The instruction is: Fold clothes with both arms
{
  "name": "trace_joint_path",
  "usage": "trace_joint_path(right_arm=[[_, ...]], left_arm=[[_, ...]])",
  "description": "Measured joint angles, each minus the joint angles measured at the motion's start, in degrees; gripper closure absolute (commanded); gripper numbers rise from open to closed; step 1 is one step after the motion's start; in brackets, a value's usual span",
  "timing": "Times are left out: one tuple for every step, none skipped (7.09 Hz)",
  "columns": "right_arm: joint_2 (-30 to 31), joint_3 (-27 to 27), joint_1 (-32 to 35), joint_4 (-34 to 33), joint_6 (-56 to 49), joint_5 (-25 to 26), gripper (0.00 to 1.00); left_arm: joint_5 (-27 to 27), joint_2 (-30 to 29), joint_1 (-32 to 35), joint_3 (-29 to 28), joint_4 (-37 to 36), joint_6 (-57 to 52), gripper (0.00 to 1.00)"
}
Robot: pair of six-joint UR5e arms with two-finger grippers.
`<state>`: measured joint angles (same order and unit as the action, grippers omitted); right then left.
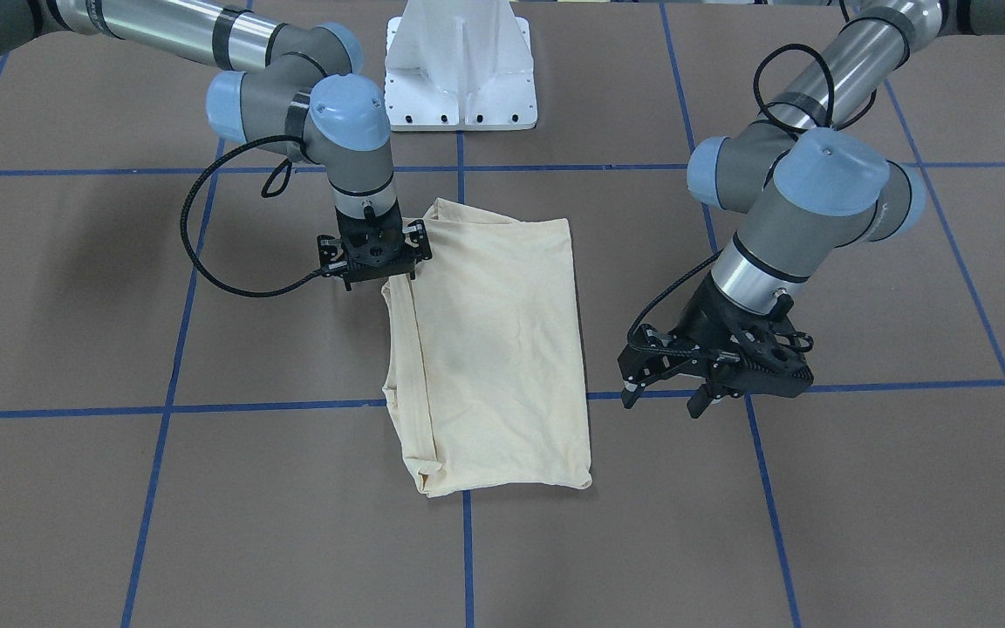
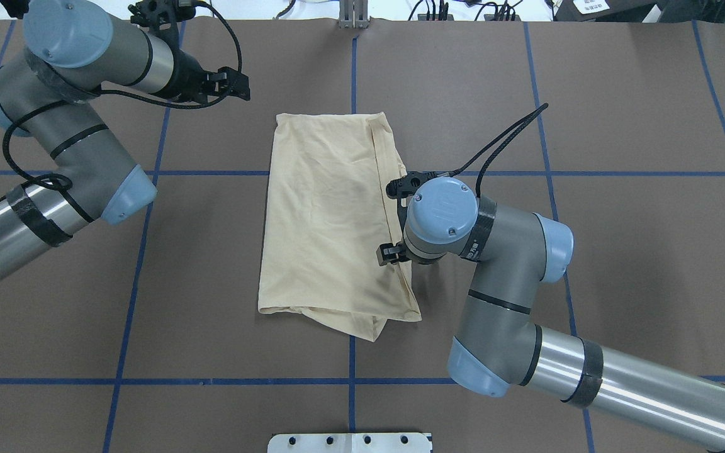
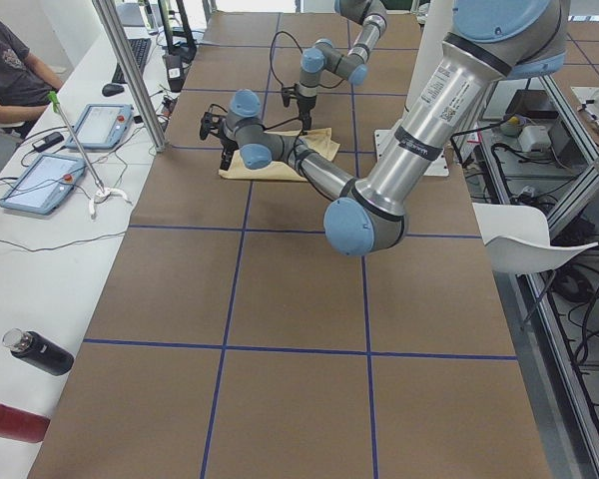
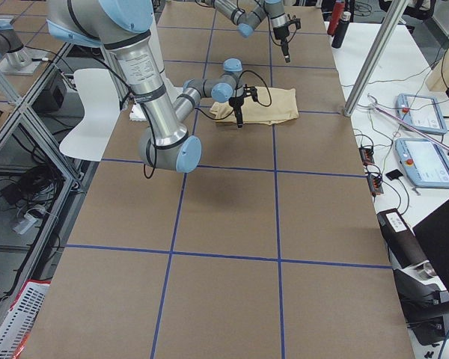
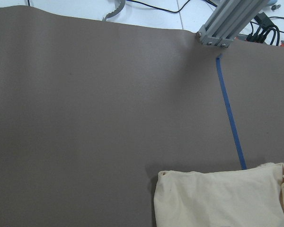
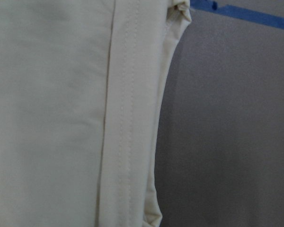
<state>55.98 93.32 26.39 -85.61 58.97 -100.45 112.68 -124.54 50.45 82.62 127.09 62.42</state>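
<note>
The cream-yellow shirt (image 1: pixel 494 349) lies folded into a long rectangle on the brown table, its print hidden. It also shows from overhead (image 2: pixel 325 214) and in the side views. My right gripper (image 1: pixel 378 262) points straight down at the shirt's long hemmed edge, near the end closer to the robot; its jaws are spread and nothing is gripped. The right wrist view is filled by that stitched hem (image 6: pixel 123 118), with no fingers showing. My left gripper (image 1: pixel 664 401) hangs open above bare table, well off the shirt's other long side (image 2: pixel 236 82). The left wrist view shows only a shirt corner (image 5: pixel 217 198).
The white pedestal base (image 1: pixel 461 70) stands behind the shirt. Blue tape lines (image 1: pixel 468 558) grid the brown table. An aluminium post (image 5: pixel 222 23) rises at the far edge. A side bench holds tablets (image 3: pixel 40 180) and bottles (image 3: pixel 40 351), with a seated person (image 3: pixel 10 60) beside it.
</note>
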Motion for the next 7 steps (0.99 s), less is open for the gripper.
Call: trace_joint_path(right_arm=[[0.08, -0.07, 0.14, -0.04, -0.05, -0.09, 0.0], [0.11, -0.11, 0.32, -0.32, -0.07, -0.2, 0.0], [0.12, -0.14, 0.51, -0.94, -0.08, -0.25, 0.0], [0.25, -0.15, 0.8, -1.37, -0.08, -0.27, 0.0], [0.51, -0.16, 1.23, -1.56, -0.14, -0.31, 0.0], [0.86, -0.16, 1.87, -1.62, -0.46, -0.43, 0.0], [1.21, -0.15, 2.59, -1.65, -1.02, -0.58, 0.0]], left_arm=[[0.0, -0.01, 0.0, 0.0, 0.0, 0.04, 0.1], [0.0, -0.08, -0.01, 0.0, 0.0, 0.1, 0.1], [0.0, -0.13, -0.05, 0.0, 0.0, 0.18, 0.1], [0.0, -0.18, -0.07, 0.01, -0.02, 0.25, 0.1], [0.0, -0.22, -0.08, 0.03, -0.05, 0.3, 0.1], [0.0, -0.23, -0.07, 0.02, -0.06, 0.32, 0.1], [0.0, -0.21, -0.06, 0.01, -0.05, 0.33, 0.1]])
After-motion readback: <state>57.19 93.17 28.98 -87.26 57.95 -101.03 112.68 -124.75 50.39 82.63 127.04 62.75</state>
